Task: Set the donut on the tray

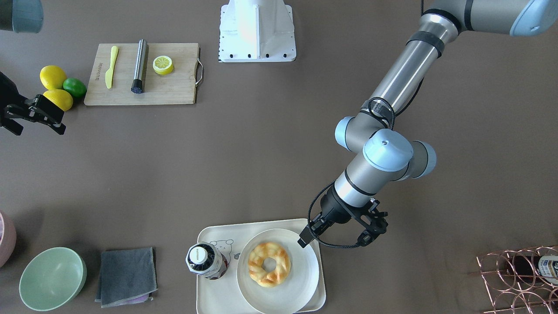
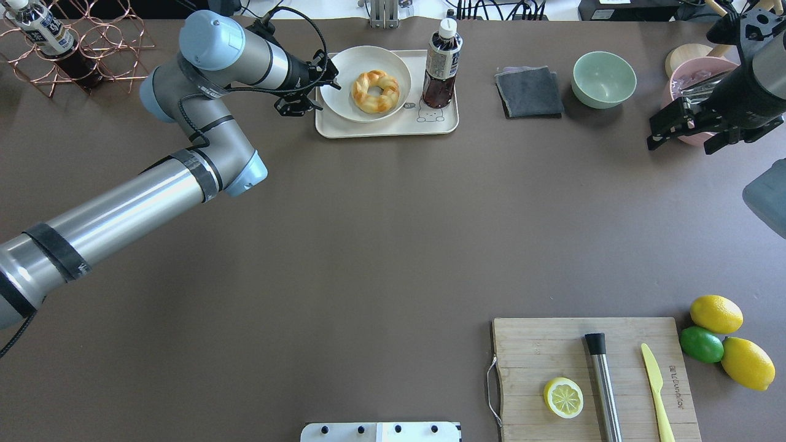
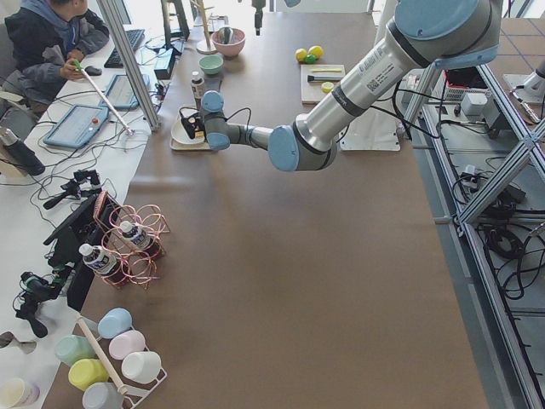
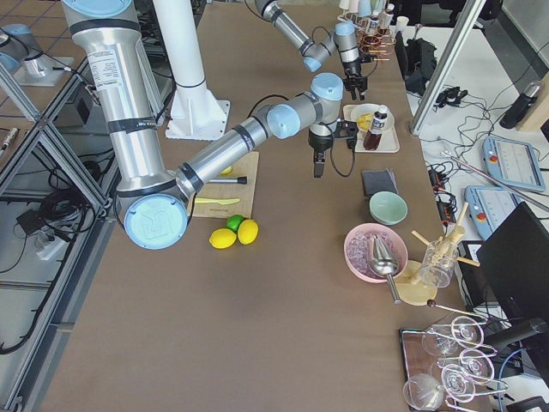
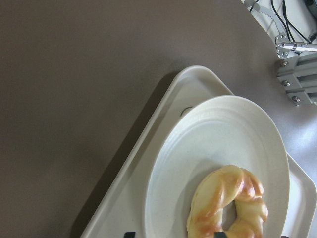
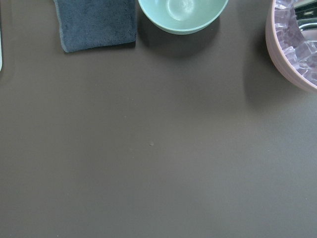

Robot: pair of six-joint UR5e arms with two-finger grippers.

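So, the donut (image 1: pixel 269 264) is found lying flat on a round white plate (image 1: pixel 301 271). That plate is sat inside the tray (image 1: pixel 216 294), which is parked at the desk's far edge (operators' side), a bit toward the robot's left of the middle. The donut isn't seen touching the tray itself, since the plate is in between. A dark bottle (image 1: pixel 205 260) with a white cap is stood upright on the same tray, just beside the plate, by the bear print.

The left gripper (image 1: pixel 333 242) is held at the tray's left end with its fingers spread wide and nothing pinched. One fingertip (image 1: pixel 304 241) is seen over the plate's rim, and the other is out past the tray's edge. Whether the rim is actually touched can't be told.

The right gripper (image 2: pixel 681 142) is held above the desk near the far right corner, fingers spread too, nothing gripped. Along the far edge there, a grey cloth (image 2: pixel 529 92), a mint bowl (image 2: pixel 604 78) and a pink bowl (image 2: pixel 683 72) of ice are lined up.

At the near right corner a wooden cutting board (image 2: pixel 528 350) is laid out with a lemon half (image 2: pixel 563 397), a steel cylinder (image 2: pixel 603 387) and a yellow knife (image 2: pixel 656 387) on it. Two lemons (image 2: pixel 716 314) and a lime (image 2: pixel 701 344) are bunched just off its right side. A copper wire rack (image 1: pixel 512 279) with two bottles in it is tucked into the far left corner.
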